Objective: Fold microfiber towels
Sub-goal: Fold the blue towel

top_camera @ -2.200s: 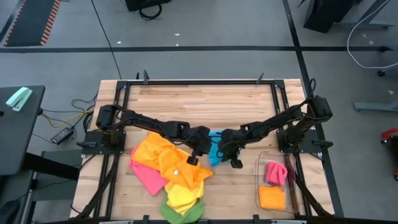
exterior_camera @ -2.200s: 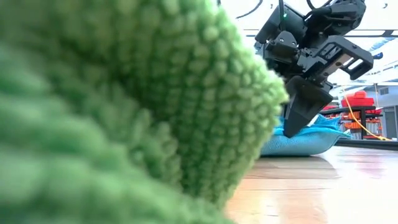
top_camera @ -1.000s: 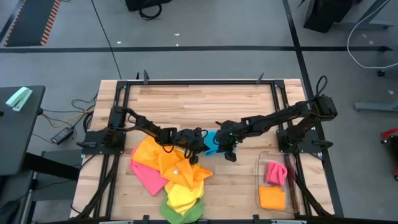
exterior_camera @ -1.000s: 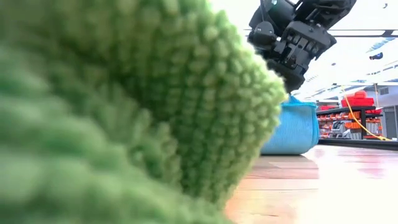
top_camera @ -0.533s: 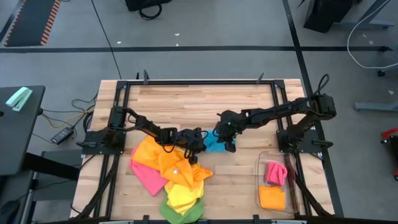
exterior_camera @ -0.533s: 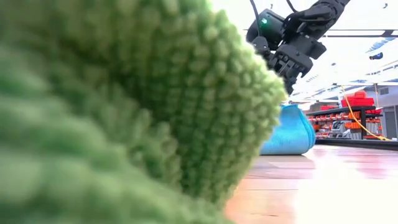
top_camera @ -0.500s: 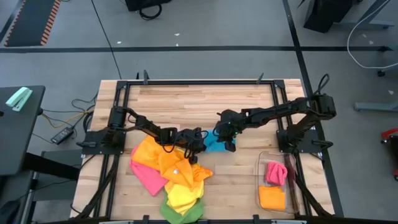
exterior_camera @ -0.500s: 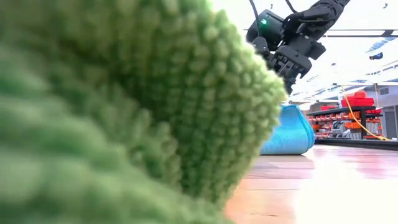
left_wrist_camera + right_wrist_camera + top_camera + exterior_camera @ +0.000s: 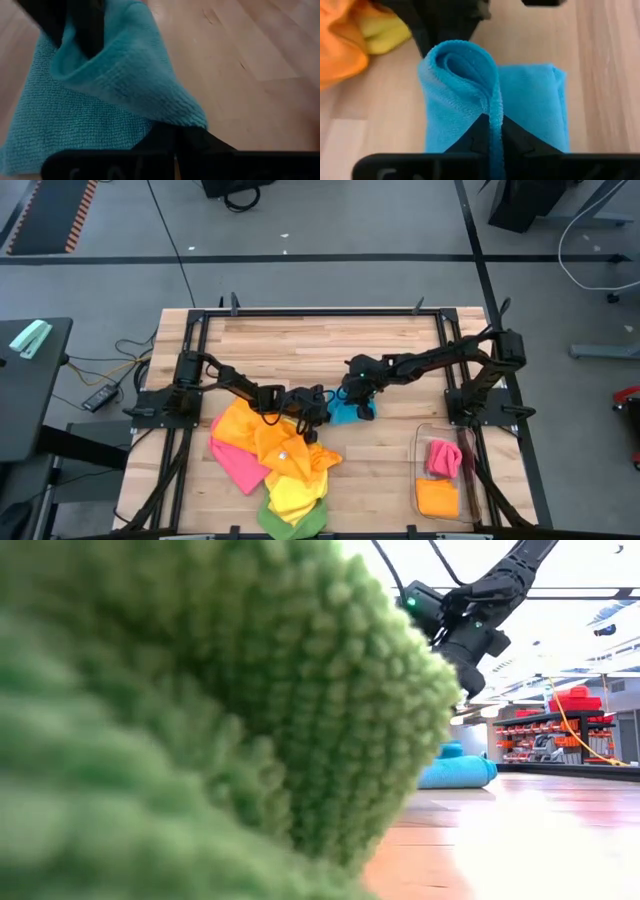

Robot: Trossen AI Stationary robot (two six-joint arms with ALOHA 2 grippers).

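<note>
Here the blue microfiber towel [image 9: 349, 411], part-folded, lies mid-worktop, directly between both claws. Left gripper [image 9: 318, 409] is clamped on its left edge; right gripper [image 9: 357, 398] pinches a raised fold from the far side. Both arms equally near.

Even overhead light, one view blocked by a blurred foreground

From above, the counter [image 9: 320, 340] is lit evenly and bright, with soft, short shadows. At counter height a green towel [image 9: 200, 710] sits against the lens, out of focus, while the room behind blows out white and glare streaks the wood. In the left wrist view the blue towel [image 9: 100, 95] is soft with closeness.
</note>
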